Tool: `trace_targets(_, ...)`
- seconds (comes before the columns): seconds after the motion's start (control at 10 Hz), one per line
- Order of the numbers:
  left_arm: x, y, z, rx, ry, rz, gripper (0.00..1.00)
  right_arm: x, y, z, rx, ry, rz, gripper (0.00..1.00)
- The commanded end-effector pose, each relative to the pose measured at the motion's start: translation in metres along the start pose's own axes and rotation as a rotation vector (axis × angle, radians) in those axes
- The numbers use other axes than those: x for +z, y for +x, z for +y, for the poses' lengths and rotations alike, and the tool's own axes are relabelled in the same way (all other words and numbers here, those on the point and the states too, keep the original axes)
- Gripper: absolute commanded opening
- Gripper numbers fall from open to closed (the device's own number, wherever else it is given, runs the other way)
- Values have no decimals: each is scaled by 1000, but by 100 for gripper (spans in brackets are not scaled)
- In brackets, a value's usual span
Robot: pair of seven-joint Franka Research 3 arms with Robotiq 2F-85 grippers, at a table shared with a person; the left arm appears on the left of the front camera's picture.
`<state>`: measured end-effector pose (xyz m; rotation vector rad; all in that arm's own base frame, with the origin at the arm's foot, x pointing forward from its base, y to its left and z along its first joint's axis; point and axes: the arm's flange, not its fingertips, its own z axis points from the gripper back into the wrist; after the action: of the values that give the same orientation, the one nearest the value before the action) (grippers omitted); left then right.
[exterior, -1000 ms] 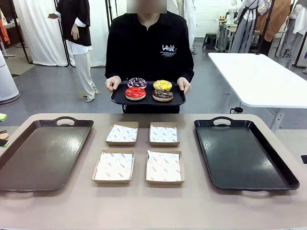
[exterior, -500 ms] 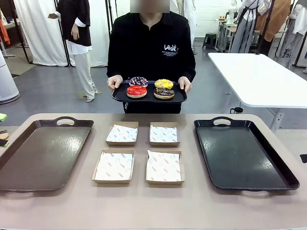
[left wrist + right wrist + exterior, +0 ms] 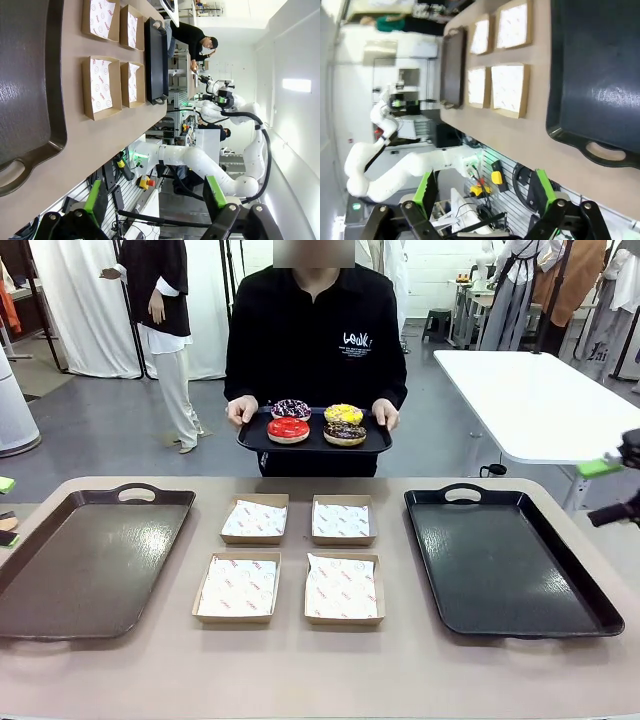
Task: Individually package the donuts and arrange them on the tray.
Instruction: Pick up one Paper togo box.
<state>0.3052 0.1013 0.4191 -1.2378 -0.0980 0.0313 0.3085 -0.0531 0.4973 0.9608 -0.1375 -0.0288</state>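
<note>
My left pincer [image 3: 155,195] and right pincer [image 3: 484,186], black, green-padded: I am holding both fully open, off the beige worktop's [image 3: 300,670] side edges, gripping and touching nothing.

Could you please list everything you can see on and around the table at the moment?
donuts: four; red, yellow, chocolate, dark sprinkled; on the small tray
small tray: one, black, held beyond the table's far edge
boxes: four, brown, white paper lining, table centre
brown tray: one, table's left
black tray: one, table's right
table: one, tan
person's hands: two, holding the small tray's ends
left hand: open, off the table's left
right hand: open, off the table's right
</note>
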Motion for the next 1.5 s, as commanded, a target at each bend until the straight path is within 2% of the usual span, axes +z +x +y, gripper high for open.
trace_targets(0.0,1,0,-2,9,-17,-6,100,-46,24,35,-58,-180,108,100)
trace_targets(0.1,1,0,-2,9,-17,-6,100,-81,33,48,-68,-277,149,100)
trace_targets(0.4,1,0,-2,9,-17,-6,100,-157,54,61,-102,-473,153,100)
trace_targets(0.7,1,0,-2,9,-17,-6,100,-218,36,69,-39,-613,122,100)
trace_targets(1.0,1,0,-2,9,-17,-6,100,-234,15,72,-2,-635,143,100)
trace_targets(1.1,1,0,-2,9,-17,-6,100,-231,28,75,5,-614,143,100)
trace_targets(1.4,1,0,-2,9,-17,-6,100,-231,28,75,5,-614,143,100)
